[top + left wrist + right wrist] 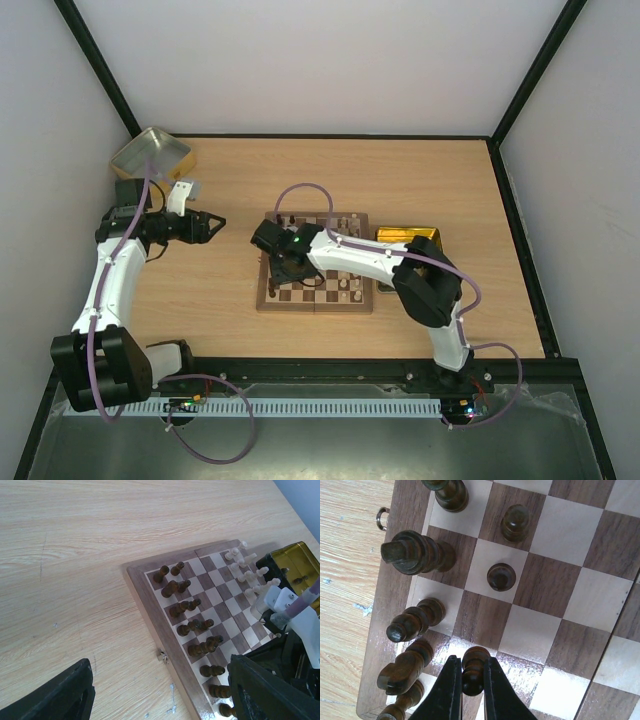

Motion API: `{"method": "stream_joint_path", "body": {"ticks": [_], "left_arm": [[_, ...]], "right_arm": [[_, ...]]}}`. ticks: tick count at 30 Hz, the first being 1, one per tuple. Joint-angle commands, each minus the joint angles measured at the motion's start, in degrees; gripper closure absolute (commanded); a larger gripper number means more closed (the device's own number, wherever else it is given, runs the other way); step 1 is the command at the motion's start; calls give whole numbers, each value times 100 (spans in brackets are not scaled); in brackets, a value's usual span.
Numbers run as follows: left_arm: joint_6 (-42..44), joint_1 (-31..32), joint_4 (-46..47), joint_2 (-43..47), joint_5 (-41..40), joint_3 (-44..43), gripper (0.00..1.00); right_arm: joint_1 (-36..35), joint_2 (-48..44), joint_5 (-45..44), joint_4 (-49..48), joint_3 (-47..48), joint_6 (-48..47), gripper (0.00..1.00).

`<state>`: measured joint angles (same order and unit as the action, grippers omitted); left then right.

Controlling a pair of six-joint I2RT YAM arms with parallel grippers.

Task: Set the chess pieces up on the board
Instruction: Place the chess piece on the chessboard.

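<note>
Right claw (470, 680) clenched on an upright dark pawn (473, 662), near the board (402, 510) rim, in line with two standing pawns (501, 577); dark back-row pieces (412, 552) just beside; left claw (208, 228) released, well apart over the tabletop (400, 170); right arm nearer.

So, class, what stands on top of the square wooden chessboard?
Dark brown wooden pieces line one edge of the chessboard, pale cream pieces the opposite edge. The right gripper is shut on one dark piece. The right arm covers some squares from above.
</note>
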<state>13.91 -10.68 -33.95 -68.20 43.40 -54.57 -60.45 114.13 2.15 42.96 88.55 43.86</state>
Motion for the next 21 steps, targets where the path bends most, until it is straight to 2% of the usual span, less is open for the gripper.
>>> {"method": "stream_joint_path", "body": {"ticks": [1, 21], "left_arm": [[49, -31, -23, 104, 72, 51, 27], [80, -29, -40, 105, 124, 69, 27]], "right_arm": [[35, 145, 19, -15, 188, -100, 98], [170, 320, -30, -130, 189, -114, 98]]}}
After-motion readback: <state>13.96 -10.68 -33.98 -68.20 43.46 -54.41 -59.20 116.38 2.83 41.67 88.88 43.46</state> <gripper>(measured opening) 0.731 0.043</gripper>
